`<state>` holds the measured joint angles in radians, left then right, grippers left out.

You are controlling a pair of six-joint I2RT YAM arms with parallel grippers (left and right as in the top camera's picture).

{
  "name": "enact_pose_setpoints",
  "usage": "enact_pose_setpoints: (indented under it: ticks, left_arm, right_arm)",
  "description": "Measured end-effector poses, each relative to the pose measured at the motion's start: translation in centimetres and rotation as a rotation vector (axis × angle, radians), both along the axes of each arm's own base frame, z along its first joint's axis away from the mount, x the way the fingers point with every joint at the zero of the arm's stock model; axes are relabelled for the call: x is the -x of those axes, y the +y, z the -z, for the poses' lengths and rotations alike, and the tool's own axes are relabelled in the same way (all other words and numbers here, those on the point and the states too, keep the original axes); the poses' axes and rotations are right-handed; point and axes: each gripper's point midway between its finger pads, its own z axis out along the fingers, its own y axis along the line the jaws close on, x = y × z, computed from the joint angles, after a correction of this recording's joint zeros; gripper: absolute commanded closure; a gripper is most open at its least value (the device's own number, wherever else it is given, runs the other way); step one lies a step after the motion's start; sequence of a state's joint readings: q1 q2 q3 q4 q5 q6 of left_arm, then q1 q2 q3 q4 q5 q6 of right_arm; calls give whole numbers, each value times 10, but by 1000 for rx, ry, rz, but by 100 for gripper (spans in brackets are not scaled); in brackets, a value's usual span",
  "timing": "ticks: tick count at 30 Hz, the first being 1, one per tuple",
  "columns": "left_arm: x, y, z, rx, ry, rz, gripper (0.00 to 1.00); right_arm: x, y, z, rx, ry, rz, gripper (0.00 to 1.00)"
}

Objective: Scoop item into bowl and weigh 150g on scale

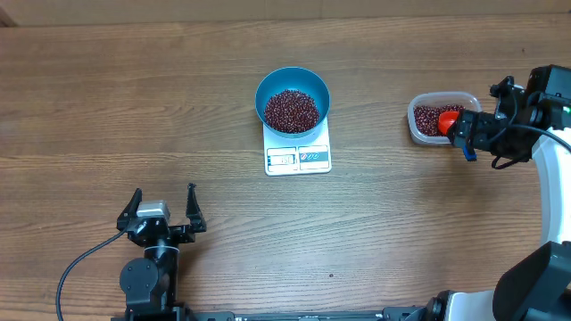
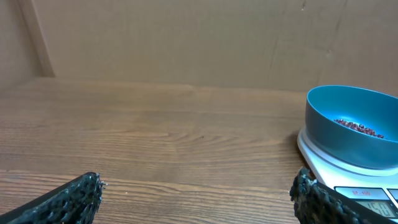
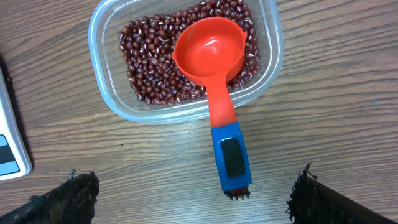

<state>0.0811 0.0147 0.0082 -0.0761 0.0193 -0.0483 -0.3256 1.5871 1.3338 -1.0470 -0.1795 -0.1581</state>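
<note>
Blue bowl (image 1: 271, 86) is sitting on the white kitchen scale (image 1: 299, 159) mid-desk (image 1: 134, 107), with a decent heap of red-brown beans (image 1: 292, 110) in it. Can't read the display from here. More of the beans are over on the right in the clear plastic tub (image 3: 107, 93). The red scoop (image 3: 208, 50) lies empty on top of them, its blue handle hanging out over the rim. Right pincer (image 3: 193, 183) is spread wide either side of that handle, not touching it. Left pincer (image 1: 163, 190) is wide apart too, holding nothing, well away from the scale near the front edge.
</note>
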Motion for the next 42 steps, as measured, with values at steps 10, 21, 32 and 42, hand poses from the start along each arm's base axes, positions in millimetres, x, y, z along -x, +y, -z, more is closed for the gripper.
enact_pose_setpoints:
  ticks: [10,21,32,42]
  left_arm:
    - [0,0,0,0,0,0,1]
    - [0,0,0,0,0,0,0]
    - [0,0,0,0,0,0,0]
    - [0,0,0,0,0,0,0]
  right_arm:
    - [0,0,0,1,0,0,0]
    - [0,0,0,0,0,0,0]
    - [0,0,0,0,0,1,0]
    - [-15,-1,-24,23,-138,-8,0]
